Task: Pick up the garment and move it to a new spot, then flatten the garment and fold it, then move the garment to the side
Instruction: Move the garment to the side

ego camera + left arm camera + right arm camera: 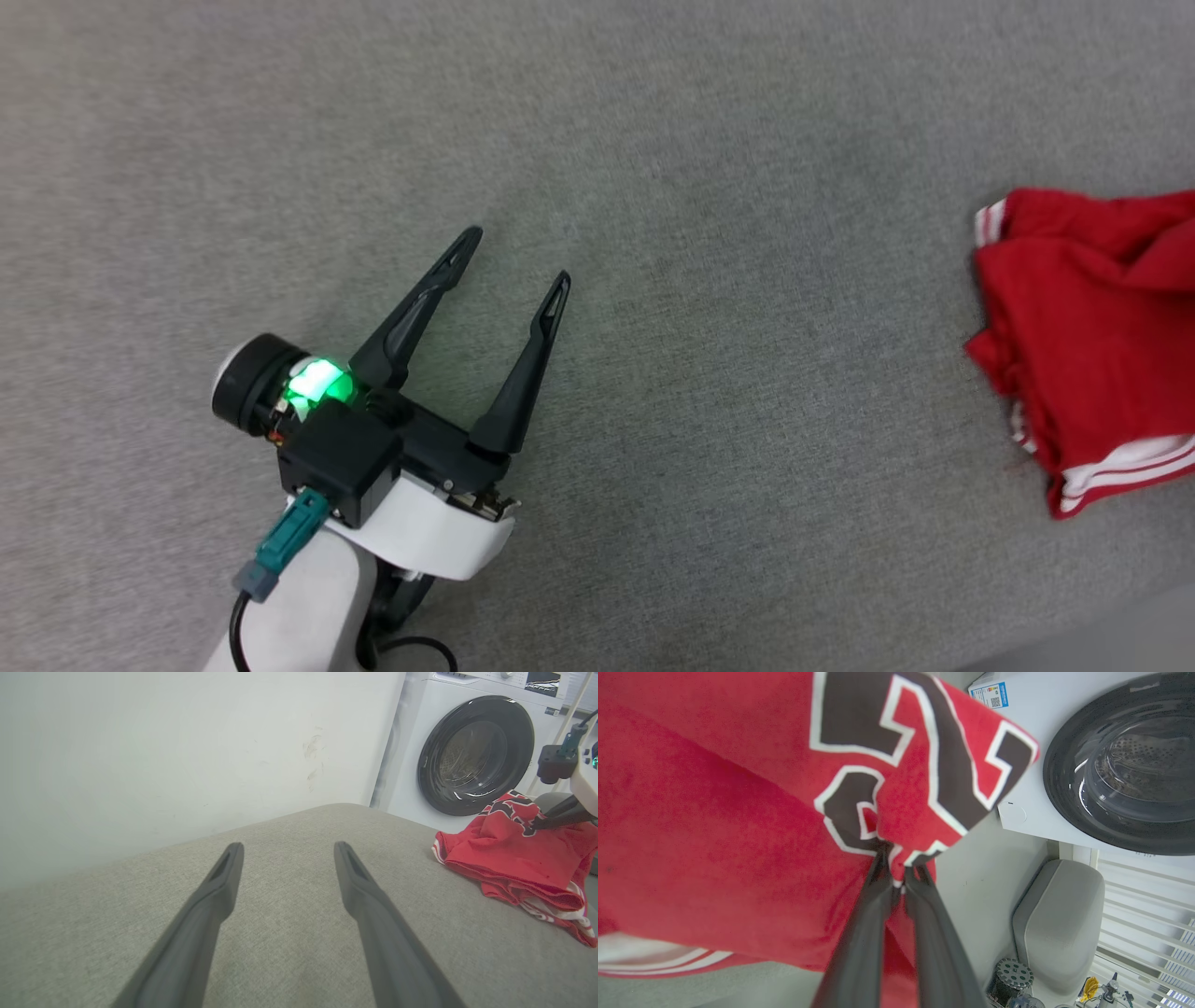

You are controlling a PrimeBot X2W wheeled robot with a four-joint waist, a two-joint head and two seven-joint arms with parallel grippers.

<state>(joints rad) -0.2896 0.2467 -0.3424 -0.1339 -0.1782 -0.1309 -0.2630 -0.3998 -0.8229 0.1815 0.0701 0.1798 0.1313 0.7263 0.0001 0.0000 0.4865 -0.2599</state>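
The garment [1088, 336], red with white striped trim, lies bunched at the right edge of the grey surface [709, 187] in the head view. My left gripper [516, 259] stands open over bare grey fabric, well to the left of it. In the left wrist view the garment [514, 863] is at the right, with the right arm's dark fingers [563, 814] reaching into its raised top. In the right wrist view my right gripper [897, 870] is shut on a fold of the garment [714, 826] at the black, white-outlined print.
A white front-loading washing machine [472, 751] with a dark round door stands beyond the surface's far right corner. A pale wall [163, 742] runs behind the surface. A grey rounded object [1057, 919] and window blinds [1148, 933] lie past the garment in the right wrist view.
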